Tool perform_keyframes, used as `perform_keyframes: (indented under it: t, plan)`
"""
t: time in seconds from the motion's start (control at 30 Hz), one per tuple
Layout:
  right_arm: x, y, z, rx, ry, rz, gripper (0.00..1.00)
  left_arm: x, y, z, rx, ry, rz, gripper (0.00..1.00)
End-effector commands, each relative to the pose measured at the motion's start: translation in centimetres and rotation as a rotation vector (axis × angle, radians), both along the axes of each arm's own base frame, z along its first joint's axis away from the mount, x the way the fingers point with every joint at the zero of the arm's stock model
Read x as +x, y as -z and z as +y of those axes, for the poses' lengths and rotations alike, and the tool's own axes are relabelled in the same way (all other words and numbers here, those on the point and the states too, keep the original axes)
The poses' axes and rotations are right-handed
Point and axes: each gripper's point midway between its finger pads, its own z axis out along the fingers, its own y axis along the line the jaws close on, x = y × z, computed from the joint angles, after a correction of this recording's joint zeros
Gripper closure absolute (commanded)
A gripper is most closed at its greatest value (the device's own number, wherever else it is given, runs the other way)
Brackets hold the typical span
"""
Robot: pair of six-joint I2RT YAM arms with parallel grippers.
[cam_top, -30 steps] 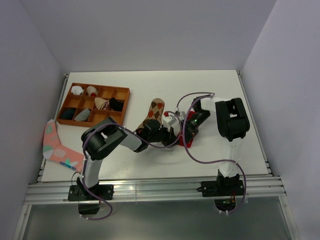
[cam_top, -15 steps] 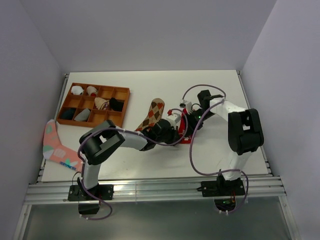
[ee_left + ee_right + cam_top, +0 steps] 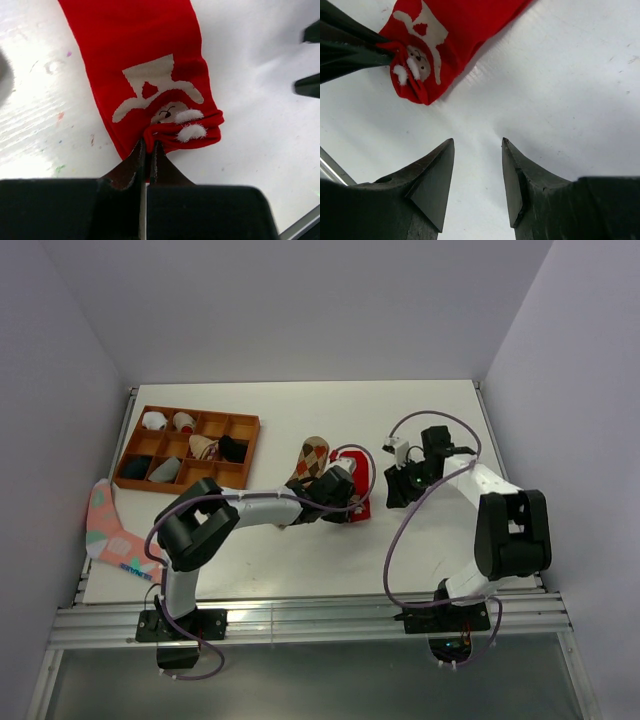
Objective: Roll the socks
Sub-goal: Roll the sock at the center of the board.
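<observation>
Grip first: left tool (image 3: pixel 147 145) clenched, both tips pressed together on a pinch of cloth at the near end of the red sock (image 3: pixel 150 60). That end bunched into a short thick roll right at the tips, with white tufts and a small face mark on top. Rest of the sock stretched flat away from the tool across the surface (image 3: pixel 300 560). White blocky marking just beyond the roll, on the flat part.

Right tool (image 3: pixel 477 142) released, jaws well apart, nothing between them, bare surface under the gap. Red sock ahead of it and to its left, apart from both fingers, rolled end nearest. Left tool's dark tips clamped on that end from the far left. In the left wrist view, right tool's dark tips showing at the right edge, to the right of the roll and clear of it.

From above: both tools low over the middle of the surface, right tool just to the right of the red sock, not touching.

Argyle sock (image 3: pixel 313 458) flat and unrolled, just behind the left tool and to its left, near end hidden under the left arm (image 3: pixel 260 508). Touching the red sock or not: cannot tell.

Well to the left of the left tool, a brown tray (image 3: pixel 200 412) with small items in its compartments, and a pink sock (image 3: pixel 110 530) at the surface's left edge.
</observation>
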Motion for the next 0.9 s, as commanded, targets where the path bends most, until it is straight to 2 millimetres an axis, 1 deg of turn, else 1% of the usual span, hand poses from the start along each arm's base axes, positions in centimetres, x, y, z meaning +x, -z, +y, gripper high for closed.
perform_keyframes:
  t: [0.0,0.07,0.1,0.13,0.17,0.2,0.23,0.27,0.33,0.4,0.43,0.47,0.5,0.57,0.63,0.8,0.83,0.87]
  plan:
    - [1.7,-2.4,0.3,0.019,-0.022,-0.164,0.5,-1.6,0.5,3.3,0.15,-0.04,0.089,1.0]
    - [1.2,-3.4,0.8,0.046,-0.057,-0.215,0.49,-2.0,-0.3,2.6,0.138,0.006,0.109,1.0]
    - [1.1,-3.6,0.9,0.048,-0.068,-0.232,0.49,-2.5,0.0,2.3,0.144,0.035,0.141,1.0]
    - [0.7,-3.8,1.1,0.047,-0.088,-0.259,0.48,-2.5,0.0,2.1,0.153,0.051,0.152,1.0]
    - [0.8,-3.9,1.4,0.044,-0.103,-0.287,0.48,-2.2,-0.7,1.4,0.148,0.072,0.145,1.0]
    - [0.4,-4.4,2.1,0.041,-0.133,-0.314,0.48,-3.0,0.1,1.6,0.172,0.099,0.192,0.99]
    - [-0.2,-3.9,2.5,0.037,-0.162,-0.32,0.49,-3.1,-0.3,0.9,0.159,0.121,0.203,1.0]
    - [-0.4,-4.0,3.6,0.039,-0.201,-0.348,0.5,-3.3,0.3,0.9,0.162,0.133,0.233,1.0]
    - [-1.2,-3.6,4.2,0.028,-0.236,-0.385,0.51,-4.1,0.6,0.8,0.147,0.16,0.291,1.0]
    - [-2.0,-3.7,5.6,0.046,-0.298,-0.426,0.55,-4.1,1.5,1.3,0.145,0.154,0.339,1.0]
    - [-2.7,-3.5,5.9,0.053,-0.317,-0.442,0.55,-4.7,1.8,1.3,0.124,0.171,0.377,1.0]
    - [-2.6,-3.7,6.2,0.054,-0.331,-0.475,0.55,-4.7,2.2,1.7,0.118,0.163,0.405,1.0]
    - [-3.2,-3.4,6.7,0.053,-0.366,-0.493,0.55,-4.8,2.4,1.8,0.105,0.165,0.422,1.0]
    - [-3.4,-3.4,7.2,0.049,-0.397,-0.523,0.55,-5.3,2.8,2.1,0.085,0.171,0.463,1.0]
    - [-4.1,-3.3,7.8,0.052,-0.437,-0.535,0.55,-5.3,3.0,2.3,0.062,0.167,0.492,1.0]
    - [-5.2,-3.8,9.0,0.099,-0.501,-0.559,0.55,-5.6,3.2,2.5,0.017,0.181,0.553,1.0]
    - [-5.4,-3.6,9.1,0.095,-0.508,-0.561,0.55,-5.6,3.1,2.4,0.013,0.185,0.557,1.0]
    - [-5.6,-3.5,9.5,0.097,-0.524,-0.57,0.55,-5.5,3.2,2.6,0.014,0.183,0.566,1.0]
